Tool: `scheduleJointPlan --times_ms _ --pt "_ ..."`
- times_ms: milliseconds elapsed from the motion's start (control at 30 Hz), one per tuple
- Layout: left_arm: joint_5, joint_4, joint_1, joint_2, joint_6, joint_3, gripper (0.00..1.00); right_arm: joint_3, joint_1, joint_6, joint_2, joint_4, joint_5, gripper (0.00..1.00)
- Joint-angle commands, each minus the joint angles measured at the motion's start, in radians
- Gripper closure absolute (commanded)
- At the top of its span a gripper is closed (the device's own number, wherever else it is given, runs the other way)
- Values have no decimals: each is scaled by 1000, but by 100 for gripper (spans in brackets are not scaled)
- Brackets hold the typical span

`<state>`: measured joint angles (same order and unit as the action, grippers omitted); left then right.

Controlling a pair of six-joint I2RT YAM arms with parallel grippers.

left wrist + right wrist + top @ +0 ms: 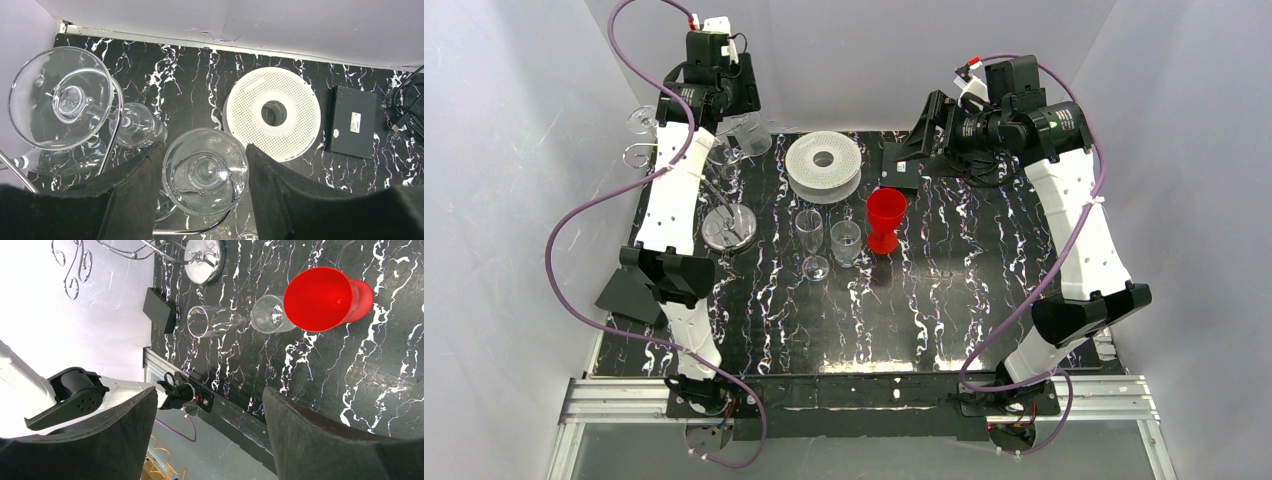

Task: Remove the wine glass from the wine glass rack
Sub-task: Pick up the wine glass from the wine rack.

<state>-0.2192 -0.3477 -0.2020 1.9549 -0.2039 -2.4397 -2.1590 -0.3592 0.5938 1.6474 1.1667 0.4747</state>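
Note:
A clear wine glass (205, 172) hangs upside down from a curved arm of the wine glass rack (116, 125), its round foot facing my left wrist camera. My left gripper (202, 147) sits over it, both black fingers pressed against the sides of the foot, shut on the glass. A second glass (60, 97) hangs further left on the rack. From above, the rack's chrome disc base (729, 228) shows beside the left arm, and the left gripper (736, 125) is high at the back left. My right gripper (210, 390) is open and holds nothing, raised at the back right (916, 140).
A white perforated spool (824, 165) lies at the back centre, with a black box (902, 170) to its right. A red goblet (886, 218), a small tumbler (845, 240) and a tall flute (809, 238) stand mid-table. White walls close in on three sides.

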Motion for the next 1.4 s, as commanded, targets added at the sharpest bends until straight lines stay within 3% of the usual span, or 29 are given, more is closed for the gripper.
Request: scheduleJointPlan --times_ms 0,1367 --pt "16 92 5 -70 -20 1 81 -34 8 -23 -1 -11 15 16" --pt "157 36 5 -139 8 42 84 -15 7 -14 -14 -16 31 17"
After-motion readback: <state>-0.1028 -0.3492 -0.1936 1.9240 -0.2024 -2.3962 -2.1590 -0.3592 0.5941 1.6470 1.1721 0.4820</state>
